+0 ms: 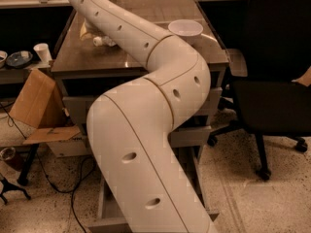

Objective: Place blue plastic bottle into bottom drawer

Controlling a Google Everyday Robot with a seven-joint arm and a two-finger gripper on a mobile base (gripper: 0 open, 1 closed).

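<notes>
Arm (146, 144) fills most of the view, running from near centre up to the far left of the surface (214, 57). The tool (97, 37) sits at that far-left spot, almost wholly behind the arm's upper link. It is mostly open and closing; cannot tell whether it holds anything.

A pale whitish bit pokes out just under the arm there. It looks like the blue plastic bottle (108, 41), lying on the surface right by the tool, with most of it hidden. Can't tell if the two are touching.

The bottom drawer (108, 208) is pulled out toward the near side. Its grey left wall and front edge show, and the rest is behind the arm. The two shallower drawers (187, 136) above look closed.

- White bowl (185, 29): upright on the far right of the surface, just beside the arm.
- Black office chair (277, 81): right of the cabinet.
- Cardboard box (34, 98): leaning at the left.
- White cup (43, 52): on the low desk, far left.
</notes>
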